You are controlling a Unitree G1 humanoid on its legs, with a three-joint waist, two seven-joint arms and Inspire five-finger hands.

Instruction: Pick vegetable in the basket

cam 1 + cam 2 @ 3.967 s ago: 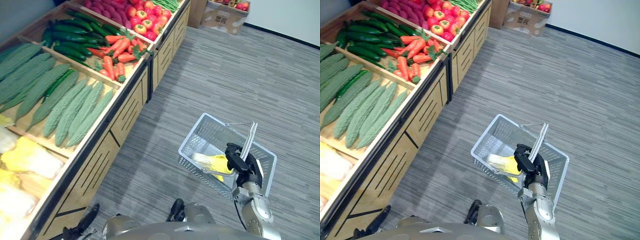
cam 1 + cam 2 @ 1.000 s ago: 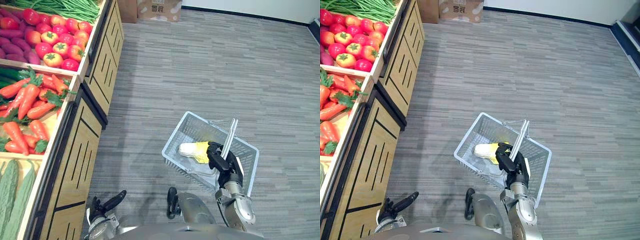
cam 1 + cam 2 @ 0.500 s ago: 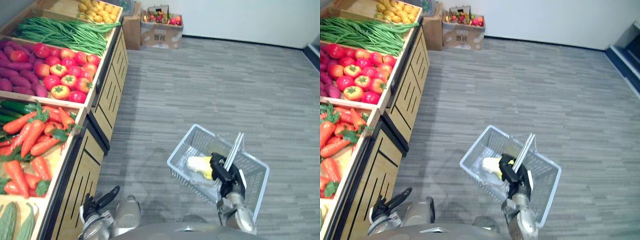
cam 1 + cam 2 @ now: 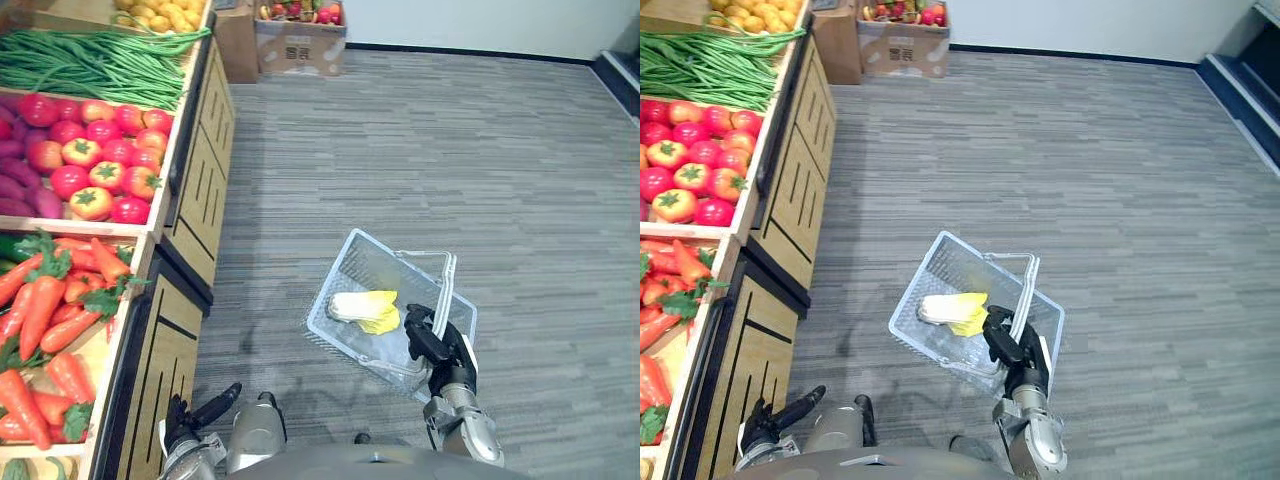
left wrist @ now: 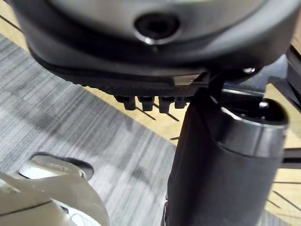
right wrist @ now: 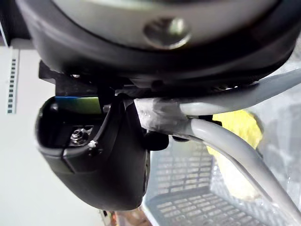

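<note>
A pale wire basket [image 4: 340, 325] hangs over the grey floor to the right of the produce shelf. My right hand [image 4: 437, 346] is shut on its handle [image 6: 221, 134], which runs up the basket's right side [image 4: 446, 287]. Inside lies a yellow and white cabbage [image 4: 362, 306], which also shows past the handle in the right wrist view. My left hand [image 4: 198, 413] hangs low beside the shelf's wooden front with its fingers [image 5: 146, 101] relaxed, holding nothing.
The wooden shelf [image 4: 190, 180] runs along the left with carrots [image 4: 45, 300], tomatoes [image 4: 95, 160] and green beans [image 4: 90, 60] in separate bins. A cardboard box [image 4: 300, 30] of produce stands at the far end by the wall. Grey floor [image 4: 480, 150] lies open to the right.
The whole picture has shifted, so the camera has moved along the shelf. My right hand still holds the basket with the cabbage in it. The left hand stays low.
</note>
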